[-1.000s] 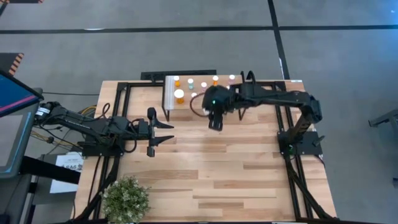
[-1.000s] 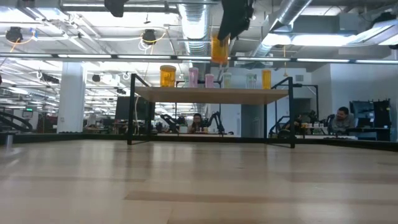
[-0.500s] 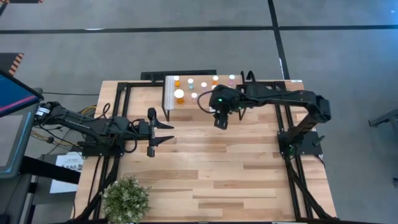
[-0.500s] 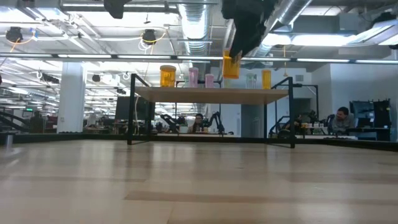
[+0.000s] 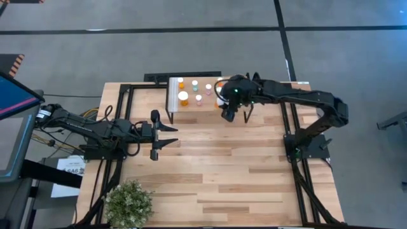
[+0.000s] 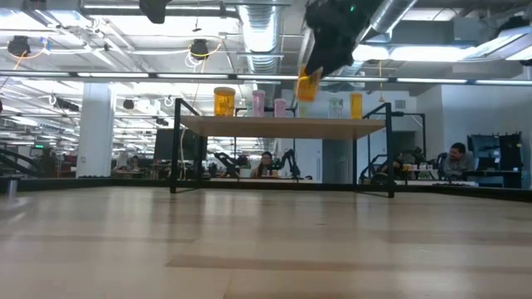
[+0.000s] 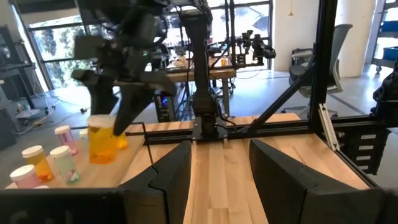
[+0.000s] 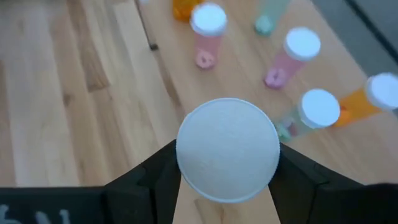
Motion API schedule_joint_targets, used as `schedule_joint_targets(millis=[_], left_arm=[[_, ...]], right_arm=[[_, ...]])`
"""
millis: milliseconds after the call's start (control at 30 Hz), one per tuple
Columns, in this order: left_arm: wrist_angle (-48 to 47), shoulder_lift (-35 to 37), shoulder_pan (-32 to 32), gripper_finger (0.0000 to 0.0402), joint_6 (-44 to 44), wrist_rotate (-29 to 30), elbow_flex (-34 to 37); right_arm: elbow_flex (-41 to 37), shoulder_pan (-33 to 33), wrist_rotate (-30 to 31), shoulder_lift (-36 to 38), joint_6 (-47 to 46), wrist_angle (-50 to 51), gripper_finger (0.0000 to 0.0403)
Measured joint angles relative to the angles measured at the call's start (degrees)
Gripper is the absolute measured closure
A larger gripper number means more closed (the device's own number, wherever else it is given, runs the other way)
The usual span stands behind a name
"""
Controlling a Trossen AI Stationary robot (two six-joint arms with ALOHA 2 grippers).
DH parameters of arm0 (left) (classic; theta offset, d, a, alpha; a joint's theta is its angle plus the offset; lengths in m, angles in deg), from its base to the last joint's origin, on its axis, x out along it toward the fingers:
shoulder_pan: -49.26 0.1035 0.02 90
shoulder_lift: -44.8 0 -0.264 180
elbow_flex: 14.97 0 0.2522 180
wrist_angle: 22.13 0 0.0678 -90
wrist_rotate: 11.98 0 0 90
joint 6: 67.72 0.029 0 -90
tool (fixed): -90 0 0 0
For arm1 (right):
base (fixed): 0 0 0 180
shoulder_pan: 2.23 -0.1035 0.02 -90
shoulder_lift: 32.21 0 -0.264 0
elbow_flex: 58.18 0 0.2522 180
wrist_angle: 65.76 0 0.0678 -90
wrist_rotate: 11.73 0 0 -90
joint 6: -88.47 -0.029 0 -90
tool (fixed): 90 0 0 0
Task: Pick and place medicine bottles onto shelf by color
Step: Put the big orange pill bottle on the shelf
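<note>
My right gripper is shut on a large orange medicine bottle with a white cap. It holds the bottle above the shelf, toward the shelf's right half. On the shelf's light wood top stand another large orange bottle and several small pink, green and orange ones, each on its base. My left gripper waits open near the table's left side, pointing level toward the right. My right gripper pinches the orange bottle's upper part, just under the white cap, between its two fingers. The fingers slant down from the table's right side. The bottle hangs tilted below them, clear of the shelf.
Black frame rails run along the table's left, right and far edges. A small green plant stands at the near left corner. The wide wooden tabletop stretches in front of the shelf.
My right gripper has carried the orange bottle toward the table's right and far edges and a little down, over the shelf. It has tipped, so the bottle now hangs tilted rather than upright.
</note>
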Motion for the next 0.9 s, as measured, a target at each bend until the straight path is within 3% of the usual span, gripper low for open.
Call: schedule_joint_targets(millis=[433, 900], left_arm=[[-0.69, 0.0, 0.0, 0.0248, 0.39, 0.0, 0.0], [-0.65, 0.0, 0.0, 0.0248, 0.37, 0.0, 0.0]], right_arm=[[0.02, 4.67, -3.5, -6.3, 0.91, -1.37, 0.0184], [0.0, 5.37, -5.52, -6.08, 0.66, -3.65, 0.0172]])
